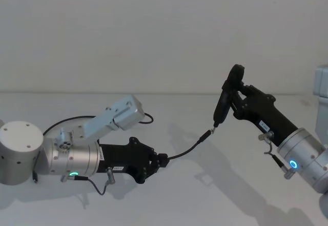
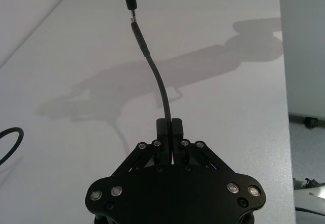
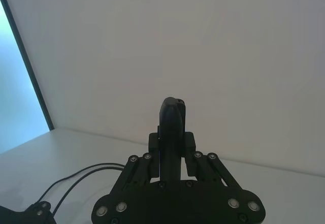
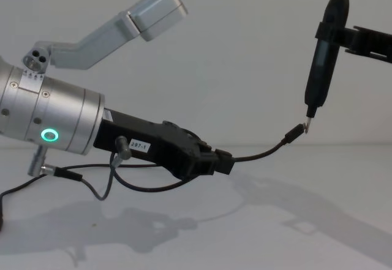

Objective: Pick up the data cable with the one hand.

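Above white table [image 1: 169, 195], left gripper [image 4: 222, 161] pinching data cable [image 4: 263, 153], plug tip beside right gripper's [image 3: 172, 145] clamped black tool [image 4: 321, 56].

Soft, even light fills the scene, bright on the pale desk [image 1: 215, 195] and wall without glare. Diffuse grey shadows of both arms fall across the desk surface, clearest in the left wrist view. A green ring [image 4: 48, 136] glows on the silver cylinder. Focus stays sharp throughout.
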